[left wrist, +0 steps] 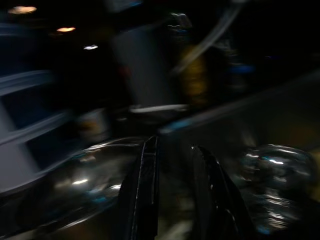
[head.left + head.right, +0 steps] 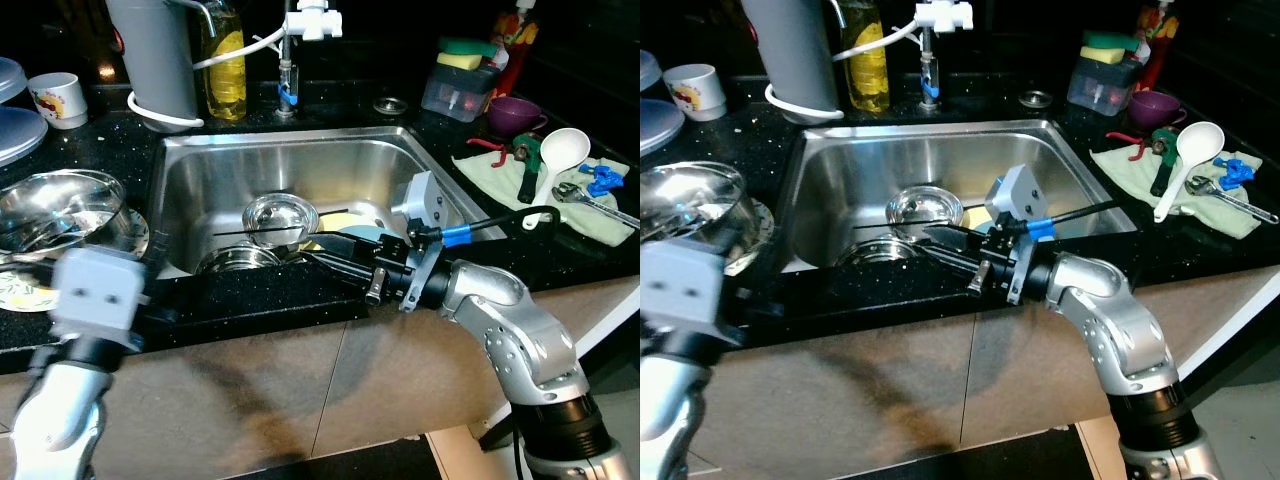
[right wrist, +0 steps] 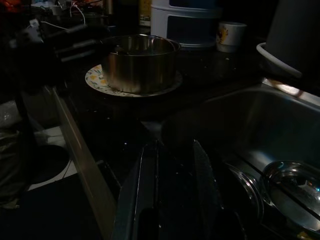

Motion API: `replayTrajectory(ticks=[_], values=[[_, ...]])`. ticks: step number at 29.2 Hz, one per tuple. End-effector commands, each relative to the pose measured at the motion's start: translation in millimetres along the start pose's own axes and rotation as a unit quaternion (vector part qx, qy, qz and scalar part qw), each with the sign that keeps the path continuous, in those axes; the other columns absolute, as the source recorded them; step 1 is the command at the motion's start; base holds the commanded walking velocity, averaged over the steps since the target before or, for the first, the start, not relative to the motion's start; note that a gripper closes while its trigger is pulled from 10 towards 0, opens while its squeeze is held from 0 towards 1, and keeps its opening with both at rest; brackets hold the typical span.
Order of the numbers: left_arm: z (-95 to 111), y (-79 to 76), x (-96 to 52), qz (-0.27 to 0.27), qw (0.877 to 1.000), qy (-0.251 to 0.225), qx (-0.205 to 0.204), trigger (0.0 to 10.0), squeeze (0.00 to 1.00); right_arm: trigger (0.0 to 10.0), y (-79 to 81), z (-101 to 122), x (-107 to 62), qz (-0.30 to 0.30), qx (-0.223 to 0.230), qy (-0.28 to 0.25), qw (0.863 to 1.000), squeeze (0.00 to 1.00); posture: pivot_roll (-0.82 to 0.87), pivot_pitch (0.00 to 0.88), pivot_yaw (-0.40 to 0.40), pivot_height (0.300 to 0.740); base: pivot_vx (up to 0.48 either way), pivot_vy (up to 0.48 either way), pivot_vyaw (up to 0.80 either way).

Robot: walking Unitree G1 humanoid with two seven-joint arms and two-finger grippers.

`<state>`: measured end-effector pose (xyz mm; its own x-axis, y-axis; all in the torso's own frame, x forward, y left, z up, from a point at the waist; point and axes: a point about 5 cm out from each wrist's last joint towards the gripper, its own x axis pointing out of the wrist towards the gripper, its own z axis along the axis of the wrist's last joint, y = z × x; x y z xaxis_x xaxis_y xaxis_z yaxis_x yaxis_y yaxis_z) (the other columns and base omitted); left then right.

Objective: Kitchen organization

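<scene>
A steel sink [image 2: 200, 160] holds two steel bowls [image 2: 280, 215] [image 2: 238, 258], a light blue plate [image 2: 362, 233] and a thin black rod lying across the bowls. My right gripper [image 2: 305, 255] reaches leftward over the sink's front rim, just in front of the bowls, open with nothing between its fingers [image 3: 147, 165]. On the left counter a steel pot [image 2: 60, 215] stands on a patterned plate [image 3: 95, 77]. My left arm [image 2: 95, 290] is blurred near the counter's front edge beside that pot. The left gripper [image 1: 172, 145] points toward the pot, open and holding nothing.
Behind the sink stand a tap [image 2: 290, 60], an oil bottle [image 2: 222, 60], a grey jug [image 2: 155, 55] and a mug [image 2: 58, 100]. On the right counter are a white ladle [image 2: 558, 155] and tools on a green cloth, a purple cup [image 2: 515, 115] and a sponge box [image 2: 462, 85].
</scene>
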<state>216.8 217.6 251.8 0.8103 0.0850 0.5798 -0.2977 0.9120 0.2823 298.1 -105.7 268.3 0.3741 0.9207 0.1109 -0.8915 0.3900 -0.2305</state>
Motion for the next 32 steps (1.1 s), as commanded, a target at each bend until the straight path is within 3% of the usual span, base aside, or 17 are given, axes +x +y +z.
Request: replayTrajectory(ticks=[1,2,3,4,5,6,9,10,12,13,16,19,32], values=[[-1.4,10.3,-4.7,0.045,0.999,0.016,0.005,10.0,0.00,10.0,3.2,-1.7,0.2,0.009,0.007,0.001,1.000,0.00,0.02,0.185,-0.074,0.740,0.000,0.000,0.00],[-2.1,14.5,-5.1,0.061,0.998,0.020,0.005,10.0,0.00,10.0,3.3,-1.9,0.6,0.010,0.008,0.001,1.000,0.00,0.02,0.185,-0.074,0.740,0.000,0.000,0.00],[-2.4,18.5,-4.7,0.073,0.997,0.021,0.007,10.0,0.11,10.0,3.2,-2.2,1.3,0.011,0.008,0.001,1.000,0.00,0.02,0.185,-0.074,0.740,0.000,0.000,0.00],[-2.3,21.0,-4.3,0.079,0.997,0.020,0.010,10.0,0.51,10.0,3.3,-2.3,1.8,0.013,0.008,0.001,1.000,0.00,0.02,0.185,-0.076,0.740,0.000,0.000,0.00],[-2.3,21.0,-4.3,0.079,0.997,0.020,0.010,10.0,0.51,10.0,3.3,-2.3,1.8,0.013,0.008,0.001,1.000,0.00,0.02,0.185,-0.076,0.740,0.000,0.000,0.00],[-1.5,24.5,-2.8,0.079,0.996,0.014,0.026,10.0,1.00,10.0,3.0,-2.5,2.8,0.014,0.008,0.001,1.000,0.00,0.02,0.185,-0.076,0.740,0.000,0.000,0.00],[-0.9,24.2,-1.8,0.072,0.997,0.012,0.040,10.0,1.00,10.0,2.9,-2.5,3.0,0.014,0.009,0.001,1.000,0.00,0.02,0.185,-0.077,0.740,0.000,0.000,0.00],[-2.5,22.6,-1.1,0.066,0.997,0.018,0.049,10.0,0.49,10.0,2.9,-2.4,3.0,0.014,0.009,0.000,1.000,0.00,0.02,0.185,-0.077,0.740,0.000,0.000,0.00],[-3.7,21.7,-0.9,0.062,0.997,0.021,0.047,10.0,0.49,10.0,3.0,-2.4,2.9,0.014,0.009,0.000,1.000,0.00,0.02,0.184,-0.076,0.740,0.000,0.000,0.00],[-6.0,20.2,0.8,0.050,0.997,0.027,0.047,10.0,0.00,10.0,3.0,-2.3,2.9,0.014,0.009,0.000,1.000,0.00,0.02,0.184,-0.076,0.740,0.000,0.000,0.00],[-11.9,12.3,6.3,-0.015,0.997,0.040,0.063,10.0,0.00,10.0,3.1,-2.3,2.5,0.014,0.009,0.000,1.000,0.00,0.02,0.184,-0.075,0.740,0.000,0.000,0.00],[-9.8,11.6,8.3,-0.030,0.996,0.029,0.080,10.0,0.00,10.0,2.8,-1.8,2.4,0.013,0.008,0.000,1.000,0.00,0.02,0.184,-0.072,0.740,0.000,0.000,0.00],[-9.2,20.7,14.6,-0.028,0.990,0.022,0.134,10.0,0.00,10.0,1.6,-0.6,2.5,0.013,0.008,-0.002,1.000,0.00,0.02,0.181,-0.072,0.740,0.000,0.000,0.00]])
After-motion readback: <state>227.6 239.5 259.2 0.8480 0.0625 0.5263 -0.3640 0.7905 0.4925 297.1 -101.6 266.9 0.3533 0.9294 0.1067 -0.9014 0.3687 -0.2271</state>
